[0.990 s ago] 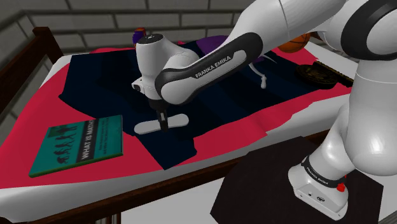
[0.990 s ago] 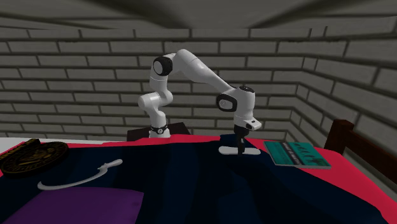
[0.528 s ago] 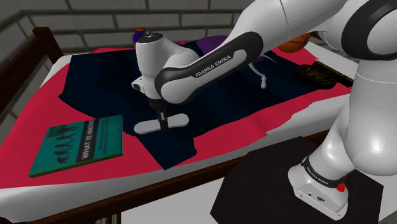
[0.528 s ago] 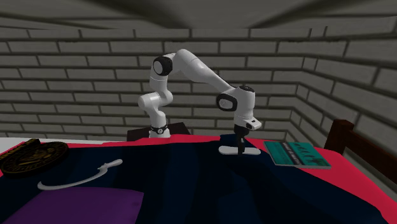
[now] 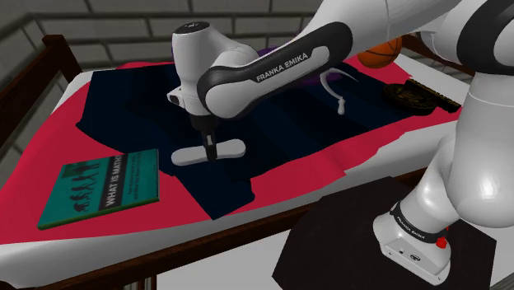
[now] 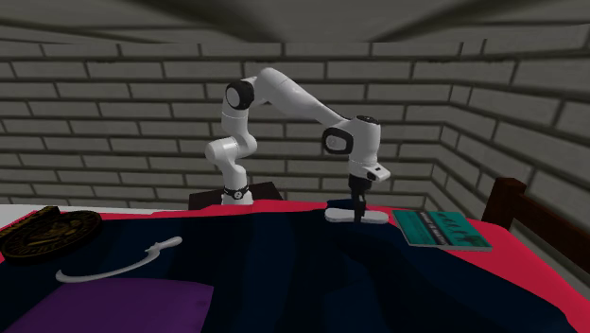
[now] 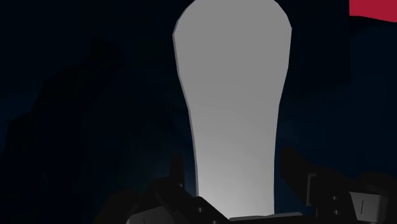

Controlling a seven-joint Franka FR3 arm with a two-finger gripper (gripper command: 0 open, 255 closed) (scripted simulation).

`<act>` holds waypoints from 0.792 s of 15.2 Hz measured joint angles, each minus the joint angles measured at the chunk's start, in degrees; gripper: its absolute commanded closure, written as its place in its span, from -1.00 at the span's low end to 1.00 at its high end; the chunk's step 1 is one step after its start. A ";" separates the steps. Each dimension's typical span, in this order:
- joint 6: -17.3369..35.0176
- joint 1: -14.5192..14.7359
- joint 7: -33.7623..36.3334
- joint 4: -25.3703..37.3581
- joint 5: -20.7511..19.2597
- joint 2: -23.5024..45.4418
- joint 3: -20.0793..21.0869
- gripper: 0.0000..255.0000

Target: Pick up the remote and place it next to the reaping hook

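Gripping the pale remote [image 5: 232, 150] across its middle, your gripper [image 5: 212, 151] holds it low over the dark blanket [image 5: 123, 103], well apart from the reaping hook [image 5: 338, 100]. Watch for it swivelling or slipping in transit (narrow pinch, smooth body).

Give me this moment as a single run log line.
phase: grasp | gripper: shut on remote | remote: white, over dark blanket | reaping hook: far from remote, placement not yet done
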 measured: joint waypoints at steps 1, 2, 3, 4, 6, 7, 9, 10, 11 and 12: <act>-0.71 0.04 0.01 0.52 0.08 -0.19 0.06 1.00; -1.37 0.04 -0.04 0.84 0.20 -0.54 0.12 1.00; -2.11 0.07 -0.06 1.26 0.31 -0.86 0.18 1.00; -2.90 0.00 -0.22 1.68 0.45 -1.26 0.22 1.00; -4.37 -0.06 -0.46 2.99 0.58 -1.43 0.23 1.00; -5.15 -0.05 -0.47 3.33 0.72 -1.87 0.29 1.00; -6.47 -0.04 -0.58 4.37 0.85 -2.19 0.35 1.00; -7.05 -0.14 -0.77 4.58 0.98 -2.56 0.35 1.00; -7.85 -0.20 -0.92 5.21 1.06 -2.76 0.35 1.00; -8.58 -0.12 -0.88 5.94 1.08 -2.75 0.39 1.00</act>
